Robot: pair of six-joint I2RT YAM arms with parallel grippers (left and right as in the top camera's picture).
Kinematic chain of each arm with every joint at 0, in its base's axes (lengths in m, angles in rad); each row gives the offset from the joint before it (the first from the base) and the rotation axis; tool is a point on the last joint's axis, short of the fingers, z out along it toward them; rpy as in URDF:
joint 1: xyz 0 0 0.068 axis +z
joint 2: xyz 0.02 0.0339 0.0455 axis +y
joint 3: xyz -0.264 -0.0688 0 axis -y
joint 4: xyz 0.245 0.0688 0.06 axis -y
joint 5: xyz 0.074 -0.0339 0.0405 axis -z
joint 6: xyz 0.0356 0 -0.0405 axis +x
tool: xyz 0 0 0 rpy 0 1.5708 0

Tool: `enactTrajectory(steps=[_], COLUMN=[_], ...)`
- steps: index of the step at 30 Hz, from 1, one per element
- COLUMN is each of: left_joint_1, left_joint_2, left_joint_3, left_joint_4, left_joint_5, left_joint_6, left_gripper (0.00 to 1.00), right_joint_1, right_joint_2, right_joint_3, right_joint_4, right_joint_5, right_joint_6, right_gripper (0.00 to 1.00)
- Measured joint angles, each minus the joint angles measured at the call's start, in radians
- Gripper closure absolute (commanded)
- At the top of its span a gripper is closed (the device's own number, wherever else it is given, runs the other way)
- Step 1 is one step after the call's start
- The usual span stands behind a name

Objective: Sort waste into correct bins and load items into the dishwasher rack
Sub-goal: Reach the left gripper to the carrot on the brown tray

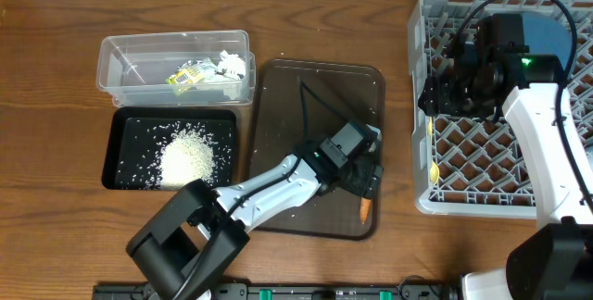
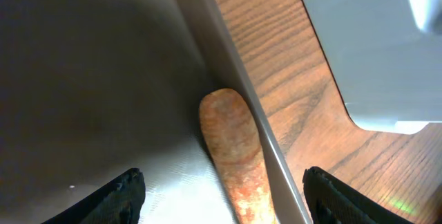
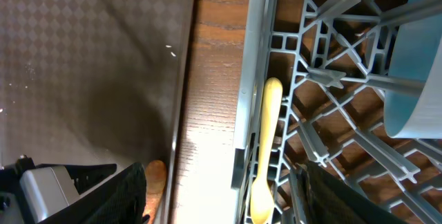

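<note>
The small orange carrot [image 1: 364,209] lies on the dark brown serving tray [image 1: 306,115], against its front right rim. My left gripper [image 1: 363,187] is open right over it. In the left wrist view the carrot [image 2: 231,148] lies between the open fingers [image 2: 224,203]. My right gripper [image 1: 434,96] is open and empty over the left edge of the grey dishwasher rack [image 1: 463,203]. The pale yellow spoon [image 3: 266,148] lies in the rack below it. The clear tub [image 1: 120,59] holds white tissue [image 1: 232,64] and the wrapper [image 1: 182,78]. The black tray [image 1: 125,152] holds rice [image 1: 188,159].
A blue vessel [image 1: 548,36] stands in the rack's far part, partly hidden by my right arm; it also shows in the right wrist view [image 3: 414,79]. A strip of bare wooden table [image 1: 397,152] separates the brown tray from the rack.
</note>
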State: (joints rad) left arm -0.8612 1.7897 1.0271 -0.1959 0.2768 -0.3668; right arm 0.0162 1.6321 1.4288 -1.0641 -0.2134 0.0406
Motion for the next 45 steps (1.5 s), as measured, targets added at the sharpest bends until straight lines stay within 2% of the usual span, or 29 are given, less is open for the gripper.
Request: enactTrajectory(steps=[13, 19, 27, 36, 45], left_joint_1=[-0.081, -0.083, -0.083, -0.083, -0.083], left_joint_2=[0.002, 0.022, 0.025, 0.060, 0.068], left_joint_3=[0.000, 0.000, 0.000, 0.000, 0.000], left_joint_4=[0.020, 0.021, 0.035, 0.052, 0.059], left_joint_5=[-0.121, -0.156, -0.188, -0.216, -0.299], left_joint_6=[0.000, 0.000, 0.000, 0.000, 0.001], left_gripper=[0.24, 0.24, 0.25, 0.25, 0.33], right_joint_1=[0.000, 0.000, -0.007, -0.041, -0.045], right_joint_2=[0.000, 0.000, 0.000, 0.000, 0.000], right_joint_3=[0.000, 0.000, 0.016, 0.050, 0.050], right_joint_4=[-0.011, 0.000, 0.095, 0.103, 0.099], right_joint_5=[0.000, 0.002, 0.022, 0.030, 0.031], right_joint_6=[0.000, 0.000, 0.000, 0.000, 0.000], right_gripper=[0.31, 0.30, 0.29, 0.29, 0.29])
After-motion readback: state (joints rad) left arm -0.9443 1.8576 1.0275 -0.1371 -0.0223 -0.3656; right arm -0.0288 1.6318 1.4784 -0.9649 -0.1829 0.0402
